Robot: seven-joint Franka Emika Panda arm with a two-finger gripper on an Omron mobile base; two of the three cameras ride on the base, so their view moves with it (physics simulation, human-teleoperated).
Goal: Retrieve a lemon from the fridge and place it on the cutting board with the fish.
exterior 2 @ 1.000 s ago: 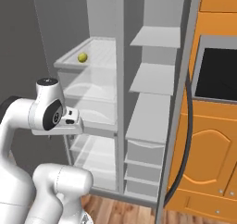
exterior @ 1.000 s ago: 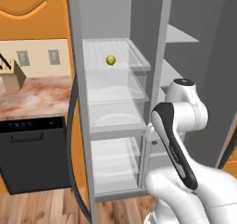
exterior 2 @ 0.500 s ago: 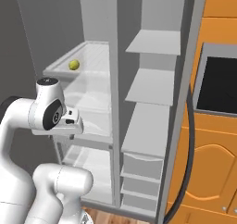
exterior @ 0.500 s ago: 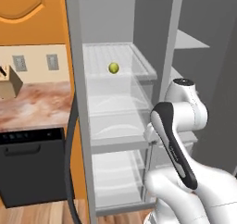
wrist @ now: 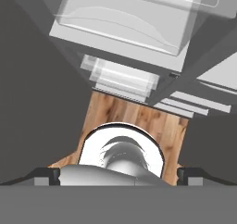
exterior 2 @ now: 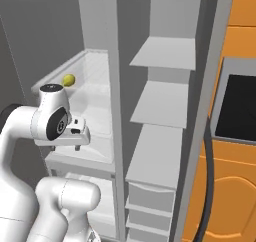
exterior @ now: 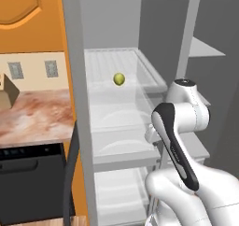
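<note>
Sitting on the top white shelf (exterior: 140,75) of the fridge (exterior: 77,108), the lemon (exterior: 119,79) is near the shelf's front edge, roughly mid-width, nothing touching it. From the right base view the lemon (exterior 2: 68,79) lies close to the shelf's left front corner, just above the arm's top joint. Fridge is open; clear drawers (exterior: 121,120) sit below that shelf, more white shelves (exterior 2: 162,103) fill the right compartment. Arm (exterior: 179,127) stands in front of the fridge's lower shelves, well below and apart from the lemon, wrist bent downward. Tool (wrist: 118,174) points down at the wood floor (wrist: 134,116); its two dark fingertips (wrist: 44,176) stand at opposite edges of the hand view, jaws spread wide apart, nothing between them. Hand view also shows the drawers (wrist: 125,19) from above. Left of the fridge: marble counter (exterior: 35,117) with a knife block (exterior: 7,92) at its left edge, black dishwasher (exterior: 30,183) under it, orange cabinet (exterior: 28,15) above. Right of the fridge: orange cabinetry (exterior 2: 235,186) with a black oven window (exterior 2: 240,108).
</note>
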